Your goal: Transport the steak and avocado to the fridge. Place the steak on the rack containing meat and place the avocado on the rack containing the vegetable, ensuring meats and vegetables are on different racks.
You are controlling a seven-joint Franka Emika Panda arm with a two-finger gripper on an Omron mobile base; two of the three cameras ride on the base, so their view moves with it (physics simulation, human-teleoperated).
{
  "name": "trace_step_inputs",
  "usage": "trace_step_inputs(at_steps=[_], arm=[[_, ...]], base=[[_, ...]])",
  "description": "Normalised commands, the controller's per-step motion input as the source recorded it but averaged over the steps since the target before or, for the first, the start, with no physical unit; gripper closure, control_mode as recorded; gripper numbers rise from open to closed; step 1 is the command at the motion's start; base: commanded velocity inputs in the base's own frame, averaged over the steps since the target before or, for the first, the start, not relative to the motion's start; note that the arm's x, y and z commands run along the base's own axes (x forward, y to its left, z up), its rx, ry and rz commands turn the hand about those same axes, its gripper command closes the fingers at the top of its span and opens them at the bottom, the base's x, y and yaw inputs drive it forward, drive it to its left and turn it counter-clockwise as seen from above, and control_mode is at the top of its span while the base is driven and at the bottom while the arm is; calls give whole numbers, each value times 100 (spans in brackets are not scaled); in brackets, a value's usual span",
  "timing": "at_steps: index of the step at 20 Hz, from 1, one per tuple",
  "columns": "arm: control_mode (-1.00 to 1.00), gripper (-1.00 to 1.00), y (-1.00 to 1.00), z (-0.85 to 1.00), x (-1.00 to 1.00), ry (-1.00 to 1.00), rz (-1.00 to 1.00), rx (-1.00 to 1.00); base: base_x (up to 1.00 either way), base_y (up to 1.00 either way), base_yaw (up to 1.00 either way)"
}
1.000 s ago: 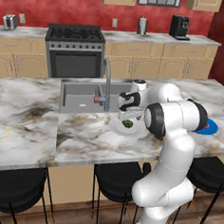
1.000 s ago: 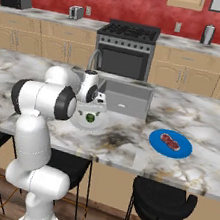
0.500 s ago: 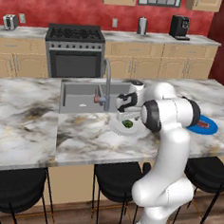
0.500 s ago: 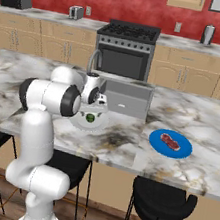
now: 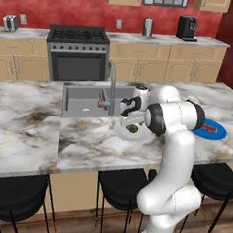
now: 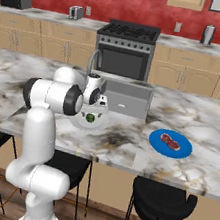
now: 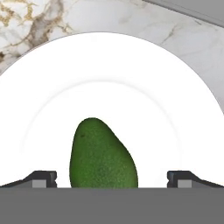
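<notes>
**Over the white plate, the open gripper stood above the avocado**

On the marble island counter (image 5: 33,127), just in front of the sink (image 5: 85,98), a white plate (image 7: 183,113) lay flat with the avocado (image 7: 101,155) resting on it. In the hand view the fruit sat in the lower middle of the plate, its narrow end pointing up the picture, dark green and finely pebbled. The gripper (image 7: 111,177) was poised directly over it, its jaws spread wide, one dark fingertip (image 7: 41,178) to each side of the avocado with white plate showing between tip and fruit. Neither finger touched the avocado; nothing was held.

From the left base view the gripper (image 5: 130,109) hung above the plate (image 5: 118,132) beside the curved faucet (image 5: 110,83), with the avocado (image 5: 132,129) a small green spot below it. From the right base view the same arrangement appeared: the gripper (image 6: 97,102) above the plate (image 6: 101,124), the avocado (image 6: 90,117) just to the right of the arm's dark joint.

The steak (image 6: 170,141) lay on a blue plate (image 6: 153,142) further along the counter, well apart from the white plate, to the right of the sink (image 6: 127,97). In the left base view that blue plate (image 5: 217,134) showed past the arm's elbow, the steak (image 5: 210,129) a reddish strip on it.

Behind the island stood the black stove (image 5: 77,53) set among light wooden cabinets, against a red wall. Black stools (image 6: 159,204) were tucked under the near edge of the counter.
</notes>
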Motion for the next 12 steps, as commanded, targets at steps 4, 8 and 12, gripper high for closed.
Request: trace_step_inputs(at_steps=[4, 8, 12], arm=[[-100, -100, 0, 0, -4, 2, 0, 0], [-100, -100, 0, -3, -1, 7, 0, 0], [-100, -100, 1, -12, 0, 5, 0, 0]], base=[[0, 0, 0], [0, 0, 0], [0, 0, 0]])
